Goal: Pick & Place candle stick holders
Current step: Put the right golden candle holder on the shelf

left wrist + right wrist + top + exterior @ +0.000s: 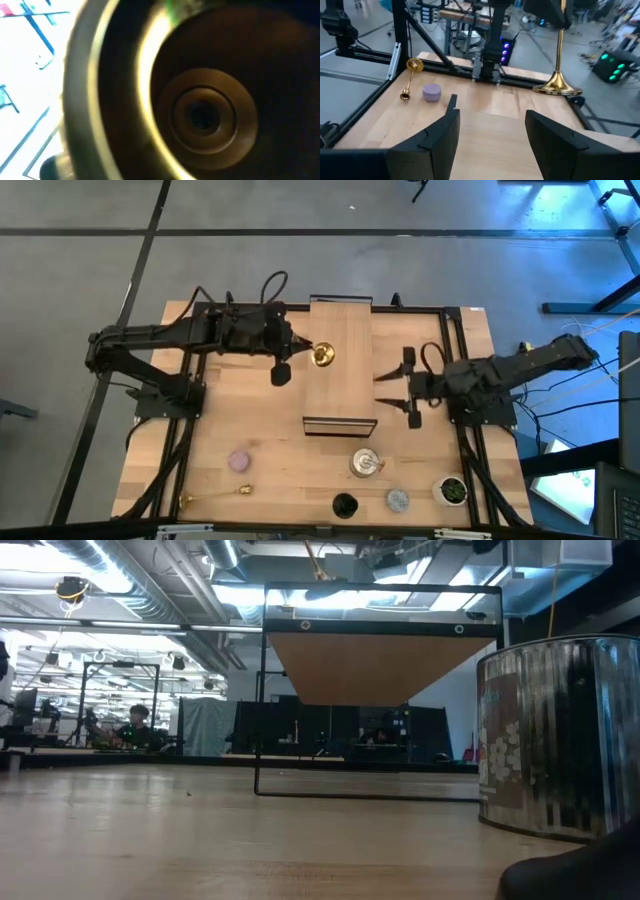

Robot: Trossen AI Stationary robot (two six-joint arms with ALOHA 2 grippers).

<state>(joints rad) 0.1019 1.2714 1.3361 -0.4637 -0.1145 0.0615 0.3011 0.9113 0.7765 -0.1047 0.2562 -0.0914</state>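
Candle stick holders are spread over the wooden table (215,442), and one of them, the tall gold holder (321,356), hangs in the air from the left gripper, above the long light-wood shelf (340,380) in the upper middle of the overhead frame. The left gripper (300,350) sits right against it with its fingers closed, and its wrist camera is filled by the gold cup (200,112), so I judge it is gripping that holder near the top, holding it up in the air and carrying it toward the right gripper. The right gripper (400,395) is moving just right of the shelf, mid-frame, fingers parted and holding nothing; from its own camera the gold holder's flared base (557,90) shows hanging in the air.

Along the bottom of the overhead frame the rest lie waiting: the lilac-pink holder (239,461) at lower left, the long, slender gold holder (215,497) on its side just below it, the silver holder (364,464) near the shelf's lower end, the black holder (344,505), and the grey-blue holder (398,500). A small potted plant (452,491) stands at lower right.

The next move, as I see it, calls for the right fingers to close on the gold holder in the air, then the left ones letting go.
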